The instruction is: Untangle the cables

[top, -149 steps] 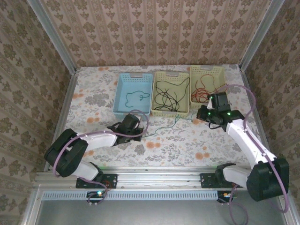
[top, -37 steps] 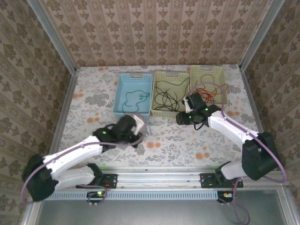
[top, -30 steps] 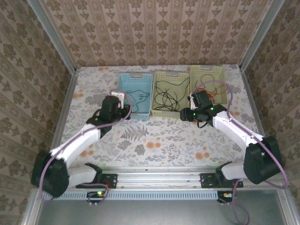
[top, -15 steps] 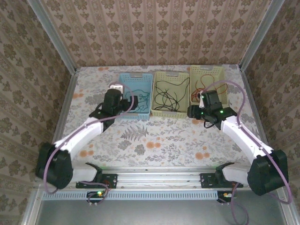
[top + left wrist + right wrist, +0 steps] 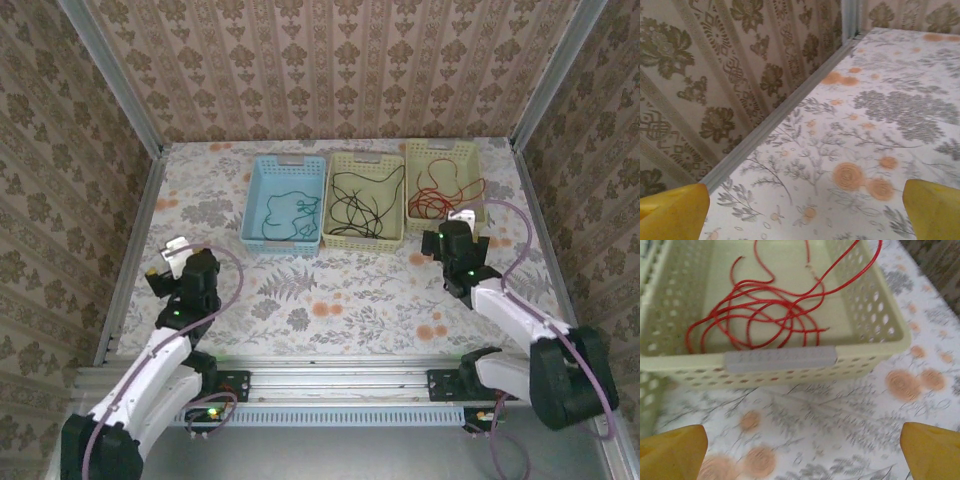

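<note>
1. Left gripper (image 5: 180, 265): spread wide, empty, near left desk (image 5: 350, 300) edge.
2. Right gripper (image 5: 802, 450): spread wide, empty, just before right basket (image 5: 780, 359).
3. Red cable (image 5: 775, 310) coiled in that basket; black cable (image 5: 358, 205) in middle basket (image 5: 366, 157); teal cable (image 5: 285, 215) in blue basket (image 5: 290, 160); baskets side by side toward far desk edge.
4. Judged light, limp, snag-prone; best pinched on a raised loop, not an end.

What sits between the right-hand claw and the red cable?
In the right wrist view, a bare strip of flowered table and then the near wall of the basket separate the open right gripper from the red cable lying inside.
</note>
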